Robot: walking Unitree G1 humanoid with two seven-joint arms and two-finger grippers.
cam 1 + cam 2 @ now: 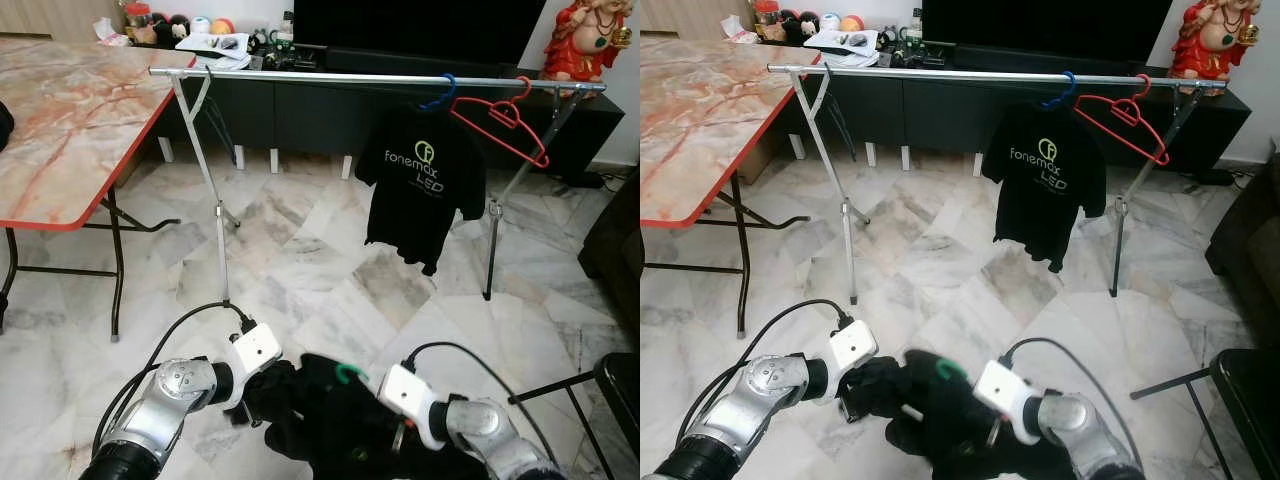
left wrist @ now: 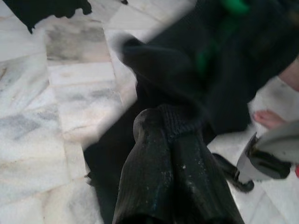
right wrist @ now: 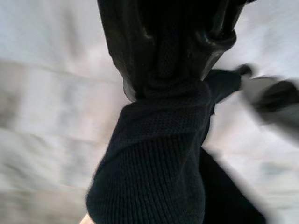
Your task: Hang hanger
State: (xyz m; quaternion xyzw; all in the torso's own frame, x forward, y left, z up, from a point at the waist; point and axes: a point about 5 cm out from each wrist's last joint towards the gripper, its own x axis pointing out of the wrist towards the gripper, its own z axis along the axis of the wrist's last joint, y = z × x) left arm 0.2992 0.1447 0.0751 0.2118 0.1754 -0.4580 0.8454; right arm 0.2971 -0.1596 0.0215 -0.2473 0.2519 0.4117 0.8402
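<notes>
A: Black knitted fabric, bunched low between the two arms: what has hold of this dark garment (image 1: pixel 320 415)?
B: Both tools. The left gripper (image 2: pixel 168 135) has its two long black fingers pressed together on a fold of the cloth; the right gripper (image 3: pixel 170 70) has its fingers closed on another fold.

A: Where is the task's thing?
B: The green plastic hanger hook (image 1: pixel 350 373) pokes out of the garment's top, between the two white wrist housings, above white marble floor tiles (image 1: pixel 300 260).

A: And farther off?
B: At 12 o'clock a long silver clothes rail (image 1: pixel 330 76) spans the room on folding legs. Toward 1 o'clock it carries a black printed T-shirt (image 1: pixel 422 185) on a blue hanger (image 1: pixel 441 95), with an empty red wire hanger (image 1: pixel 505 125) just beside it. At 10 o'clock stands a red-edged marble-topped folding table (image 1: pixel 70 120).
</notes>
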